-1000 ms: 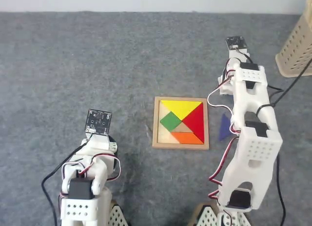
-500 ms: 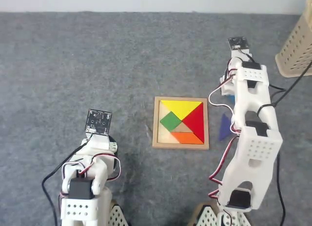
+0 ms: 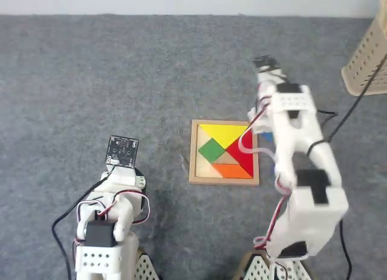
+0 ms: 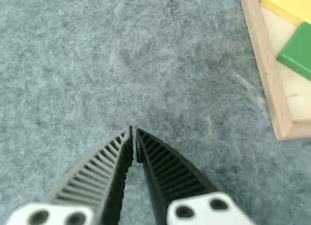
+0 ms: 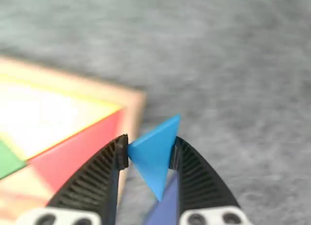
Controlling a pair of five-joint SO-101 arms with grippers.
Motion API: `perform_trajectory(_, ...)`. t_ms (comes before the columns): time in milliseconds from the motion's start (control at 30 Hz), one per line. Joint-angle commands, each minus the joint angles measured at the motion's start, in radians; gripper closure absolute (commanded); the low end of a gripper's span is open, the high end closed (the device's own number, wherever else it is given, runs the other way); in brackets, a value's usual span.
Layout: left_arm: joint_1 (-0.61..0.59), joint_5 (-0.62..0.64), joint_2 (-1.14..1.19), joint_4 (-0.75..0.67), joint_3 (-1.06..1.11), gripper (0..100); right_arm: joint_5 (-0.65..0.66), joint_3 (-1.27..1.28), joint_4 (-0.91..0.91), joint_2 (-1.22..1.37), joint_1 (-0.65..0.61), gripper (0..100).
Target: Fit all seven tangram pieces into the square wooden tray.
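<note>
The grey mat (image 3: pixel 121 80) and both arms are looked down on from a fixed camera set high behind the arm bases, each wrist camera is aimed closely past the tips of the left gripper (image 4: pixel 134 132) and the right gripper (image 5: pixel 148 142), and the wooden tray (image 3: pixel 194 153) beyond those tips is shared by all views.

Wooden tray (image 4: pixel 266 84), yellow piece (image 4: pixel 291 4) and green piece (image 4: pixel 297 57) cut off by the left wrist view's edge, tray's far right corner under the right arm (image 3: pixel 290 120), dark blue piece (image 5: pixel 163 211) mostly hidden by the right gripper's finger and the right wrist view's bottom edge
</note>
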Motion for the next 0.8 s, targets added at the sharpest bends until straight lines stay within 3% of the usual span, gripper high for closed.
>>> perform_trajectory(0, -0.005, 0.009, -0.003, 0.005, -0.005, 99, -0.003, 0.089, -0.038, -0.223, -0.090, 98.9)
perform_trajectory(100, -0.005, 0.009, -0.003, 0.005, -0.005, 99, 0.074, 0.146, -0.041, -0.297, -0.174, 98.9)
perform_trajectory(333, -0.006, 0.009, -0.003, 0.005, -0.005, 99, 0.505, 0.178, -0.087, -0.292, -0.328, 98.9)
perform_trajectory(600, -0.006, 0.009, -0.003, 0.005, -0.005, 99, 1.030, 0.173, -0.231, -0.183, -0.392, 99.1)
perform_trajectory(767, -0.006, 0.009, -0.003, 0.005, -0.005, 99, 1.082, 0.173, -0.257, -0.125, -0.427, 99.1)
